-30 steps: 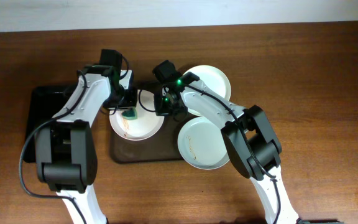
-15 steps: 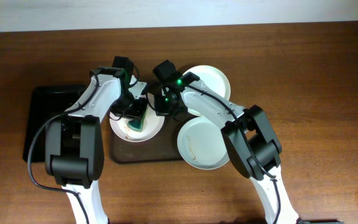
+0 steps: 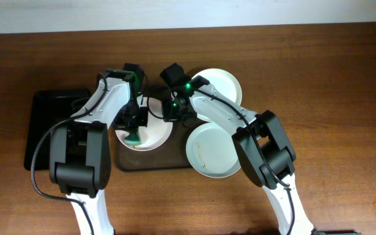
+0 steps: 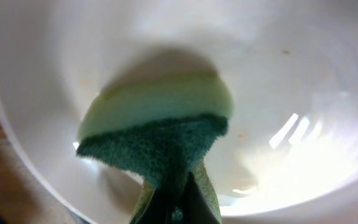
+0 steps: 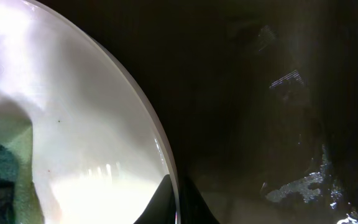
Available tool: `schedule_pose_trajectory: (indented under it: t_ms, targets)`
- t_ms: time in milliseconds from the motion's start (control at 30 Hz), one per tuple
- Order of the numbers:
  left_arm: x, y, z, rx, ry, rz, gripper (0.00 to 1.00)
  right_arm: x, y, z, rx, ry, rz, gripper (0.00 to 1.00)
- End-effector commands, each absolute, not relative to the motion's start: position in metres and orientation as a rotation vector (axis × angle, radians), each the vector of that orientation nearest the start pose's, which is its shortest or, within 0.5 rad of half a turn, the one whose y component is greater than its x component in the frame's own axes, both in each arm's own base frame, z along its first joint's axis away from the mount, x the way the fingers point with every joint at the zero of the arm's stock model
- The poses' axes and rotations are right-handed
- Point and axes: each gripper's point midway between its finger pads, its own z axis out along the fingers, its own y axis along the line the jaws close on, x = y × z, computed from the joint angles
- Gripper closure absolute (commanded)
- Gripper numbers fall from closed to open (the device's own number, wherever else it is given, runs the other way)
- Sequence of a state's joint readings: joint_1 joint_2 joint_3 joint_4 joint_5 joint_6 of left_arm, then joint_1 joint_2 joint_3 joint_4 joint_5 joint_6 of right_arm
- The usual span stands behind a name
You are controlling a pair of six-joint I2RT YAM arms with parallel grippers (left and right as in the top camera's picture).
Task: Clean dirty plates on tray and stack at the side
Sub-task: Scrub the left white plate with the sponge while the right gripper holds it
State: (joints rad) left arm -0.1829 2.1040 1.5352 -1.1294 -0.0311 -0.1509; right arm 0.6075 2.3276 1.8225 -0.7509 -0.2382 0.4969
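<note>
Sponge scrub on the left plate in the tray, other arm steadying it.
Left jaws are clamped tight on a green-and-yellow scouring sponge (image 4: 160, 124), pressing it onto the face of a round white glossy plate (image 3: 154, 134) at the left end of the dark brown translucent rectangular tray (image 3: 155, 162). Right jaws are pinched shut on that plate's rim, probably so it doesn't slide under the scrubbing. A second white plate (image 3: 222, 81) sits back right, and a third white plate (image 3: 211, 153) overhangs the tray's right edge onto the wooden desk (image 3: 331, 78). Nothing is stacked yet.
</note>
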Motion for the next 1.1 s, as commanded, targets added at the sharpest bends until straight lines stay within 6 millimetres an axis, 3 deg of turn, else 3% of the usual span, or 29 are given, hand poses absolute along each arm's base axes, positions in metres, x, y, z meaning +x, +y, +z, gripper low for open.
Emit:
schedule_pose_trajectory:
  t_ms: [0,100,167,267,333,400,500,533,600,633,667,733,867,933,1067]
  targets:
    - [0.369,-0.083,0.002,0.152,3.220,-0.124,1.00,0.400,0.328,-0.001,-0.209,2.965,0.536,0.96]
    - [0.400,-0.098,-0.005,0.157,3.074,-0.233,0.99,0.401,0.328,-0.001,-0.209,2.964,0.536,0.96]
    - [0.412,-0.096,-0.020,0.158,2.992,-0.205,0.99,0.401,0.328,-0.001,-0.209,2.964,0.536,0.96]
    - [0.427,-0.073,-0.028,0.103,2.917,-0.005,1.00,0.401,0.328,-0.001,-0.209,2.964,0.536,0.96]
    - [0.438,-0.047,-0.023,-0.054,2.854,0.199,0.99,0.401,0.328,-0.001,-0.209,2.962,0.537,0.96]
    - [0.433,-0.017,-0.017,-0.243,2.809,0.430,0.99,0.401,0.329,-0.001,-0.210,2.962,0.537,0.96]
    - [0.409,-0.006,-0.018,-0.233,2.886,0.543,1.00,0.401,0.329,-0.001,-0.209,2.961,0.538,0.96]
    - [0.395,-0.007,-0.021,-0.213,2.949,0.543,0.99,0.401,0.329,-0.001,-0.209,2.961,0.539,0.96]
    - [0.377,-0.026,-0.028,-0.002,3.089,0.387,1.00,0.401,0.329,-0.001,-0.209,2.961,0.539,0.96]
    - [0.372,-0.043,-0.031,0.128,3.136,0.232,0.99,0.401,0.329,0.000,-0.210,2.962,0.542,0.96]
    - [0.368,-0.071,-0.032,0.295,3.154,-0.031,0.99,0.400,0.330,0.000,-0.212,2.964,0.554,0.96]
    - [0.366,-0.109,-0.026,0.530,3.080,-0.382,1.00,0.400,0.330,0.000,-0.212,2.965,0.554,0.96]
    - [0.393,-0.114,-0.025,0.504,2.973,-0.378,0.99,0.396,0.335,0.002,-0.220,2.974,0.606,0.96]
    - [0.409,-0.117,-0.022,0.439,2.919,-0.378,0.99,0.392,0.342,0.010,-0.216,2.995,0.790,0.96]
    - [0.407,-0.116,-0.023,0.439,2.929,-0.378,1.00,0.391,0.343,0.033,-0.326,2.943,1.149,0.96]
